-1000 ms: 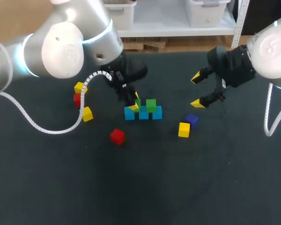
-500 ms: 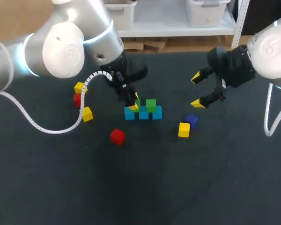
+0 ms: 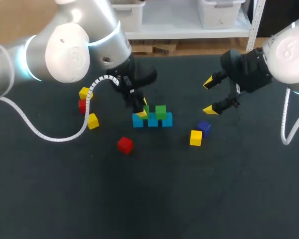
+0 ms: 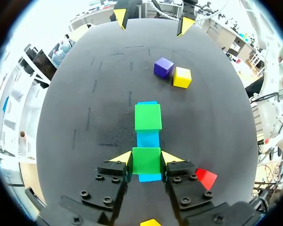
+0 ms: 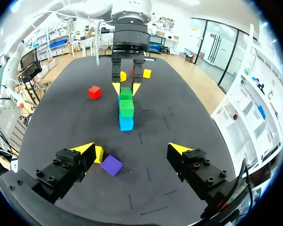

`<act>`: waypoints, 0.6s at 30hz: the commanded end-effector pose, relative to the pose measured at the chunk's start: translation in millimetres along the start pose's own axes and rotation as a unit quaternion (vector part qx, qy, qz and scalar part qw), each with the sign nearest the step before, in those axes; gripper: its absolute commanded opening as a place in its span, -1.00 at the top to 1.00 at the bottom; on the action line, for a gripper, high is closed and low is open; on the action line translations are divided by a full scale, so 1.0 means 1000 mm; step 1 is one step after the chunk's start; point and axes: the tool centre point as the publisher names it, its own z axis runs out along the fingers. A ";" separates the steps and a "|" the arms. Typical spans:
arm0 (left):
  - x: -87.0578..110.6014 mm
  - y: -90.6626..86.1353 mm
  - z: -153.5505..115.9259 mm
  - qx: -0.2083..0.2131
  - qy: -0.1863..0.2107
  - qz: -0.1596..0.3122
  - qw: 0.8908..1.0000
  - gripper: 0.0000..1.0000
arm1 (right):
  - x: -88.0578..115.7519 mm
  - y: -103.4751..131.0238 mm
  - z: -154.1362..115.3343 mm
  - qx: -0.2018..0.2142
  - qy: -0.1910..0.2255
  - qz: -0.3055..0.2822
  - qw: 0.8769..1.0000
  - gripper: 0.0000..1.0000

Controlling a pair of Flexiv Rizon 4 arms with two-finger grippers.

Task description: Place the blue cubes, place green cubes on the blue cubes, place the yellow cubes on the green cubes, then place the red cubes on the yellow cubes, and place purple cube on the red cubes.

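Three blue cubes (image 3: 152,121) lie in a row at mid-table. A green cube (image 3: 160,111) sits on top of the row toward its right end. My left gripper (image 3: 142,110) is shut on a second green cube (image 4: 146,160), held over the row's left end blue cube (image 4: 150,177); contact below is unclear. My right gripper (image 3: 209,96) hangs open and empty right of the row, above a purple cube (image 3: 204,128) and a yellow cube (image 3: 196,138). From the right wrist, that gripper (image 5: 133,149) faces the stack (image 5: 127,108).
A red cube (image 3: 124,145) lies in front of the row. Left of it are two yellow cubes (image 3: 93,121), (image 3: 84,92) and another red cube (image 3: 82,105). The left arm's white cable (image 3: 50,137) loops over the table's left part.
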 end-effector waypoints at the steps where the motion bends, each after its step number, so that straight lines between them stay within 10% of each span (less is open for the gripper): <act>1: 0.000 0.003 0.001 0.003 0.001 0.000 1.000 0.52 | 0.001 0.000 0.000 0.000 -0.002 0.000 1.000 -1.00; 9: 0.000 0.003 0.002 0.004 0.002 0.000 1.000 0.29 | 0.001 0.000 0.000 0.000 -0.002 0.000 1.000 -1.00; 18: 0.001 0.003 0.002 0.007 0.004 0.001 1.000 -0.57 | 0.001 0.000 0.000 0.000 -0.002 0.000 1.000 -1.00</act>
